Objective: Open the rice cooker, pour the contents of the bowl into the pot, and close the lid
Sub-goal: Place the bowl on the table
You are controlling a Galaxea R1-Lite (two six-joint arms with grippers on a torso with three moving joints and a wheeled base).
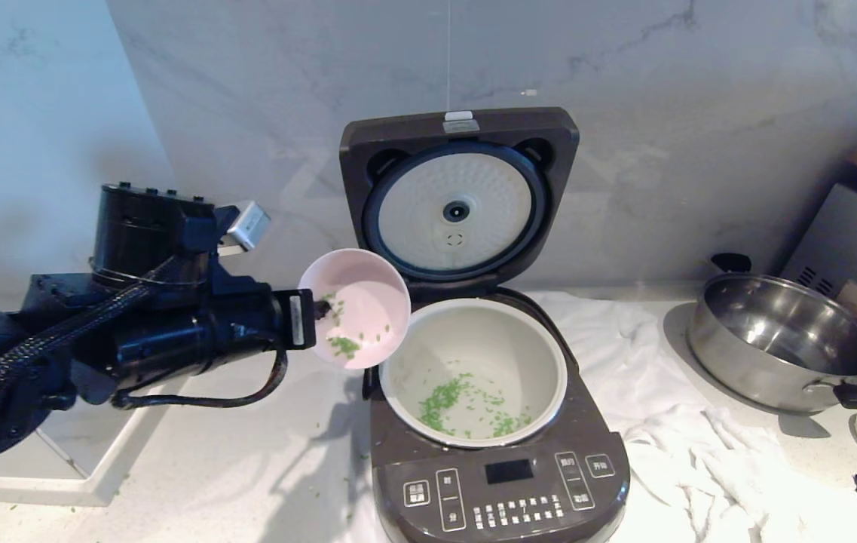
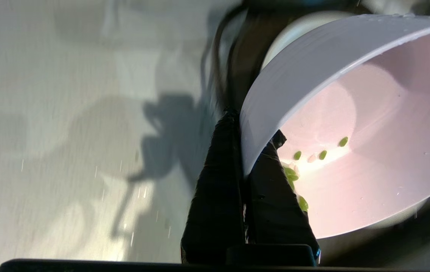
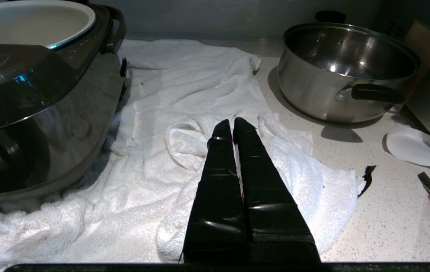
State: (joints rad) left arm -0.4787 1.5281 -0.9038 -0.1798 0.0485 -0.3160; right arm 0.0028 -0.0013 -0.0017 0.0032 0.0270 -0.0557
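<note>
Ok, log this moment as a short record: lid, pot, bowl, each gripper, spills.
lid: lid stands open, white dimpled plate facing forward
pot: pot sits in the rice cooker, green bits scattered on its bottom
bowl: pink bowl tipped on its side toward the pot's left rim, a few bits clinging inside
left gripper: left gripper shut on the bowl's rim
right gripper: right gripper shut, empty, over the white towel
spills: some green bits on the counter left of the cooker

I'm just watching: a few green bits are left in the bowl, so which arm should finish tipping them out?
The left. Its gripper already pinches the tilted bowl at the pot. The right gripper hangs shut over the towel, empty.
</note>
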